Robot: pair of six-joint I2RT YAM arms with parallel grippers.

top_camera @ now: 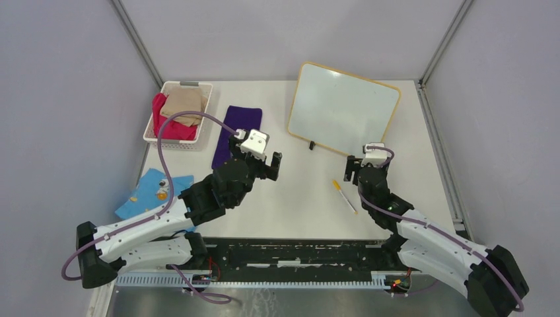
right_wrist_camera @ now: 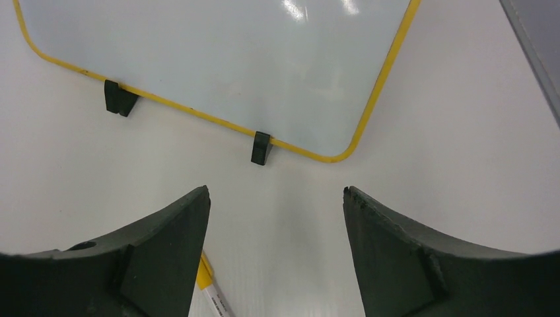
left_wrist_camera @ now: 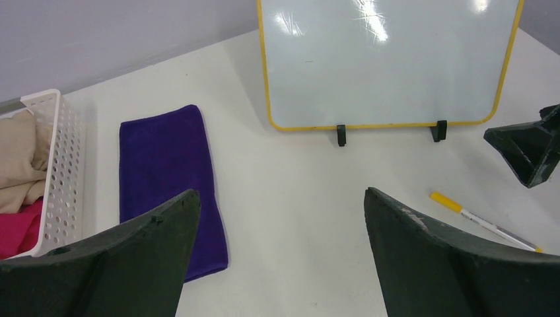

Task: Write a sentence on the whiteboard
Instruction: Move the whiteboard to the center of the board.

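Left gripper [left_wrist_camera: 282, 193]: fingers spread to full width; nothing between them, nothing touched.
Left gripper position: above the table [top_camera: 297, 191], near the cloth [top_camera: 236, 135], facing the whiteboard [top_camera: 343, 109].
Right gripper [right_wrist_camera: 276, 189]: fingers well apart, gap unoccupied; holds nothing.
Right gripper position: just in front of the whiteboard's right foot [right_wrist_camera: 261, 146].
Pen [top_camera: 344, 195]: lies flat on the table, just left of the right gripper. In the right wrist view it is partly hidden behind one finger, so contact cannot be told.
Whiteboard: stands on two black feet at the far centre-right of the table, yellow-framed, its face white with glare spots.
Basket [top_camera: 173, 142]: far left, holds folded fabric.
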